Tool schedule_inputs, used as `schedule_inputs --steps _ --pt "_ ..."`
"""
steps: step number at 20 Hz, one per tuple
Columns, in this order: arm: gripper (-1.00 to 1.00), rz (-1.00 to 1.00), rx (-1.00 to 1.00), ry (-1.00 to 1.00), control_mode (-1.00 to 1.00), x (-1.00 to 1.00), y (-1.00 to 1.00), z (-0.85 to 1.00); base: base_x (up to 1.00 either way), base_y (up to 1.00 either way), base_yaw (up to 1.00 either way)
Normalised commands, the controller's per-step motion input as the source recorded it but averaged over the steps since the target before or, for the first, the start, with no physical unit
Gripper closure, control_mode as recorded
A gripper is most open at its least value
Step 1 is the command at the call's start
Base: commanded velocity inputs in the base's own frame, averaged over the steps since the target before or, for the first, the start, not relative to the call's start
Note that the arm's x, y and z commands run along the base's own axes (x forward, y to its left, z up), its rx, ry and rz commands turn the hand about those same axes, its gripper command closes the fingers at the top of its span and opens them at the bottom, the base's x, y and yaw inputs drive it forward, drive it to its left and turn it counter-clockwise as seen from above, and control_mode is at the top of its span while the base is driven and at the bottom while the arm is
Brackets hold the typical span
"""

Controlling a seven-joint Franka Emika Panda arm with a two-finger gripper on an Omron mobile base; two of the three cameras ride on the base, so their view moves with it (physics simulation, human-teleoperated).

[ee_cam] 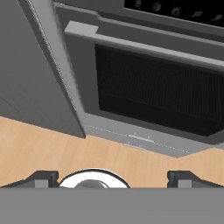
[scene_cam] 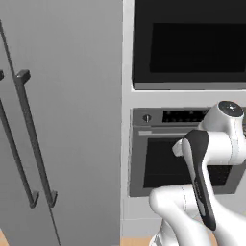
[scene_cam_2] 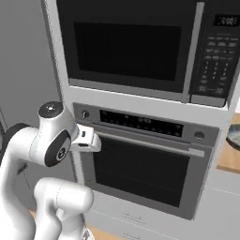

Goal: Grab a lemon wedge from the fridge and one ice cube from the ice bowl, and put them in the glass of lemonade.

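Facing the oven [scene_cam_2: 140, 164] beside the shut fridge [scene_cam: 62, 120], the tool [ee_cam: 112, 177], wide open and empty, must next reach a fridge handle [scene_cam: 33, 139].

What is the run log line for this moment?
tall grey brushed-metal fridge: doors closed | pincer: open, empty | facing black oven

Fridge [scene_cam: 62, 120] at left w/ doors shut; oven [scene_cam_2: 145, 164] to its right, microwave [scene_cam_2: 140, 47] directly above oven.
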Motion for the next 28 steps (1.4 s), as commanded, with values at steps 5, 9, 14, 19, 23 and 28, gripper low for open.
schedule_inputs --steps 5,9,14,19,23,28 --pt "-1.00 0.00 0.00 0.00 1.00 0.00 0.00 0.00 -0.03 1.00 -0.07" --pt "-1.00 0.00 0.00 0.00 1.00 0.00 0.00 0.00 -0.27 1.00 -0.08" --pt "-1.00 0.00 0.00 0.00 1.00 0.00 0.00 0.00 -0.50 1.00 -0.09" --pt "-1.00 0.00 0.00 0.00 1.00 0.00 0.00 0.00 -0.47 1.00 -0.10" --pt "-1.00 0.00 0.00 0.00 1.00 0.00 0.00 0.00 -0.14 0.84 -0.07" --pt "-1.00 0.00 0.00 0.00 1.00 0.00 0.00 0.00 -0.29 -0.05 -0.03"
